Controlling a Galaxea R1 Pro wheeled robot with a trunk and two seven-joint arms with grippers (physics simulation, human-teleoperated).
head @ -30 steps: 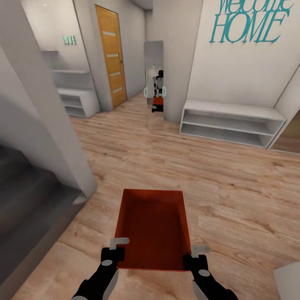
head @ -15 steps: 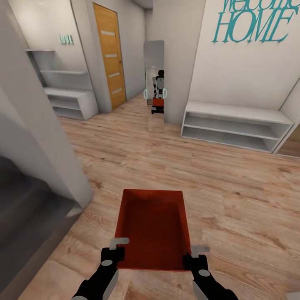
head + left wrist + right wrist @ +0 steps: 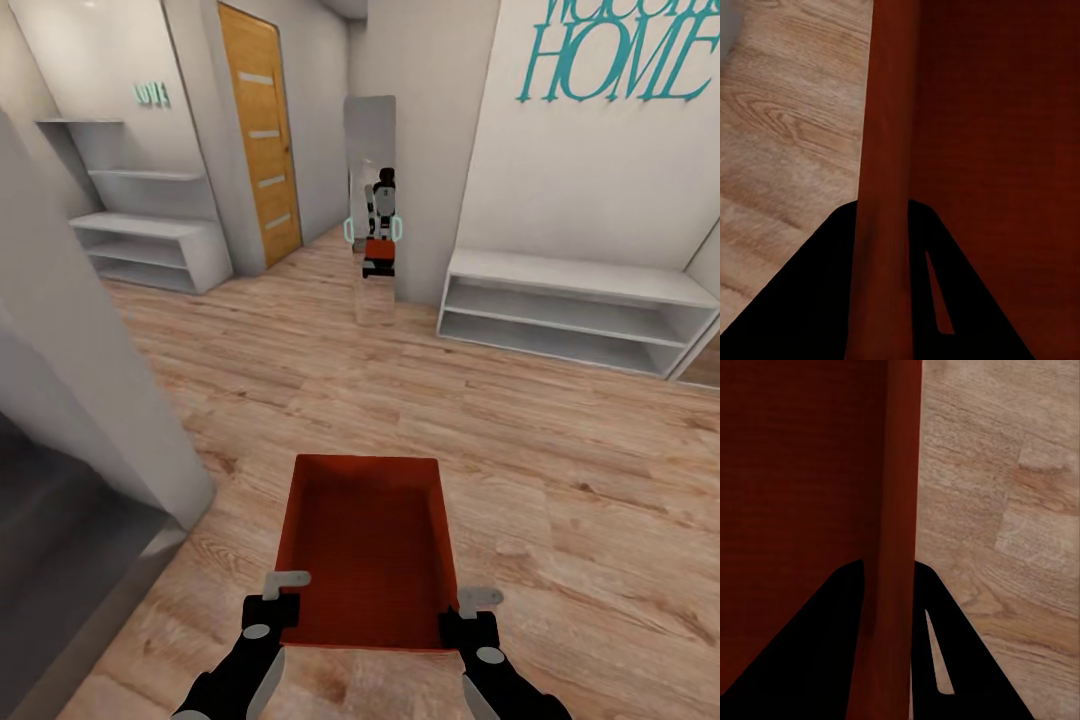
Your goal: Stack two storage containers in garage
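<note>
An orange-red storage container (image 3: 365, 545) with no lid is carried level in front of me, above the light wood-plank flooring. My left gripper (image 3: 274, 606) is shut on its left wall near the corner closest to me. My right gripper (image 3: 464, 622) is shut on its right wall at the matching corner. In the left wrist view the thin container wall (image 3: 886, 187) runs between the dark fingers (image 3: 810, 300). The right wrist view has the same sight, with the wall (image 3: 898, 532) clamped between the fingers (image 3: 817, 652).
A white wall corner (image 3: 90, 390) stands close at my left, with a dark grey sloping surface (image 3: 60, 560) beside it. Ahead are a tall mirror (image 3: 368, 205), a wooden door (image 3: 258, 135), and low white shelves at left (image 3: 140, 245) and right (image 3: 570, 310). Open plank floor (image 3: 400, 380) lies ahead.
The whole picture has shifted, so the camera has moved forward and turned a little. The left wall corner has slid aside, showing more of the left shelves. The container stays held the same way.
</note>
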